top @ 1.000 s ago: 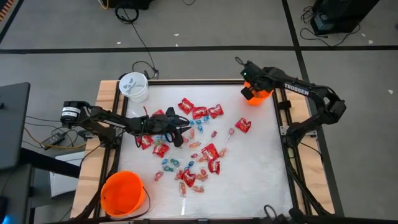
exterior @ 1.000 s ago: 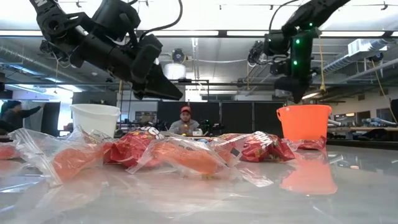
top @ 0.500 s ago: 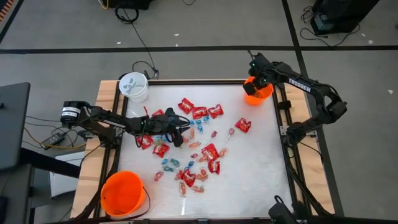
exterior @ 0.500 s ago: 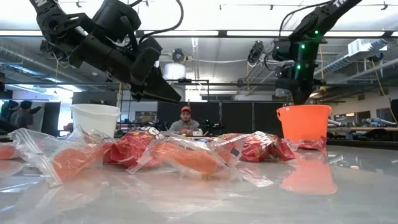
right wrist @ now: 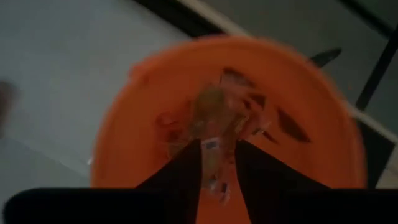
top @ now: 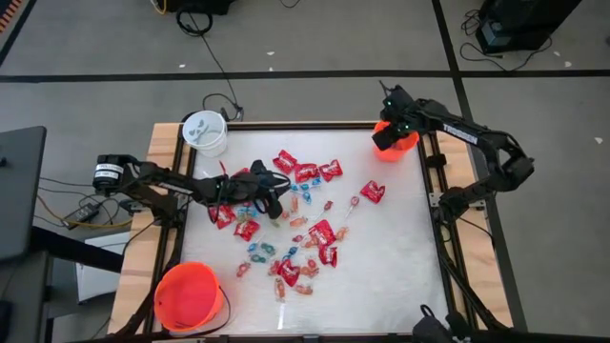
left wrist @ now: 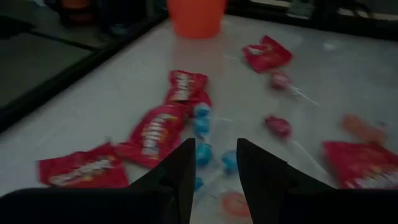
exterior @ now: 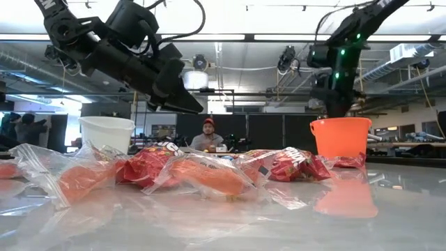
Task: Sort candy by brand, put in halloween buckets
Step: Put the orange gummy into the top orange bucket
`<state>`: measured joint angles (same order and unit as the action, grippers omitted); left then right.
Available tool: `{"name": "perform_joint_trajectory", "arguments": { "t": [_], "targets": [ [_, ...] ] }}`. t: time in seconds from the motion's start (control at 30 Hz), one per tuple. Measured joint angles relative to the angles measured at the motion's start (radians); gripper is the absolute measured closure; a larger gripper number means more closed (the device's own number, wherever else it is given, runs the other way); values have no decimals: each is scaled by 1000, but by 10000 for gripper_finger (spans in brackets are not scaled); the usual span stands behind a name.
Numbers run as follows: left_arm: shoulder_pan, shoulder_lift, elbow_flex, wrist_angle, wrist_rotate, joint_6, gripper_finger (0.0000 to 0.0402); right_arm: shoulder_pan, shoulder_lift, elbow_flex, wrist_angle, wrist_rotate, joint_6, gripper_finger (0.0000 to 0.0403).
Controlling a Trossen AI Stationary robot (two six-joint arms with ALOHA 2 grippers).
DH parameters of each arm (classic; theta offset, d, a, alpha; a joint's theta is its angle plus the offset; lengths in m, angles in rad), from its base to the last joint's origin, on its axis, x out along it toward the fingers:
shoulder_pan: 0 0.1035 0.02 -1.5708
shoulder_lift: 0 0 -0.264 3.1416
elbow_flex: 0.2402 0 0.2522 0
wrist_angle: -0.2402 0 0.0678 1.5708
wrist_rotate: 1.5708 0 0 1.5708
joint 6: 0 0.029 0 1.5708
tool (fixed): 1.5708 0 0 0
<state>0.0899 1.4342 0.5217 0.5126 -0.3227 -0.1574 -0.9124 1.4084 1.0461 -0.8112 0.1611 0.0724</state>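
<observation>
**Right gripper over the small orange pail, left gripper low above the candy pile**

White tabletop point(top: 381, 276) framed in pale wood carries the whole spread, with an open workshop and a seated person in a red cap point(exterior: 208, 137) showing beyond its far edge.

At the back right corner the right gripper point(top: 389, 107) hangs directly over the small round orange plastic pail point(top: 395, 143). From its wrist camera its two dark fingers point(right wrist: 186, 165) stand a little apart, with a clear-wrapped piece of candy point(right wrist: 214, 163) showing in the gap and more wrappers lying in the pail's bottom below; whether the fingers touch that piece cannot be told.

The left gripper point(top: 278, 204) reaches in from the left side and hovers low over the scattered candy. Its fingers point(left wrist: 180, 171) are parted by a narrow gap and hold nothing. Just past their tips lie tiny blue-wrapped sweets point(left wrist: 203, 151), with red square candy packets point(left wrist: 153, 129) and pink clear-wrapped sweets on sticks point(left wrist: 278, 126) crowded close around.

More red packets point(top: 322, 232) and blue pieces point(top: 259, 252) lie across the table's middle. A white round pail point(top: 205, 132) stands at the back left corner, and a larger orange round pail point(top: 189, 296) at the front left.
</observation>
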Motion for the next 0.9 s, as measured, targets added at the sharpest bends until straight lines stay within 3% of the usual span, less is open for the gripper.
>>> {"name": "perform_joint_trajectory", "arguments": {
  "t": [0.33, 0.47, 0.6, 0.73, 0.9],
  "targets": [
    [22, 45, 0, 90, -12, 39, 280, 89, -275, 14, 14, -31, -9, 266],
    [21, 132, 0, 193, -5, -61, 280, 176, -353, 13, -5, -80, 57, 266],
    [22, 198, 1, 231, -3, -144, 280, 314, -415, -29, -1, -61, 113, 266],
    [30, 209, 35, 70, -2, -215, 280, 450, -467, -124, 85, 25, 163, 266],
    [26, 209, 106, -130, 8, -273, 280, 575, -480, -231, 209, 24, 224, 266]
  ]
}}
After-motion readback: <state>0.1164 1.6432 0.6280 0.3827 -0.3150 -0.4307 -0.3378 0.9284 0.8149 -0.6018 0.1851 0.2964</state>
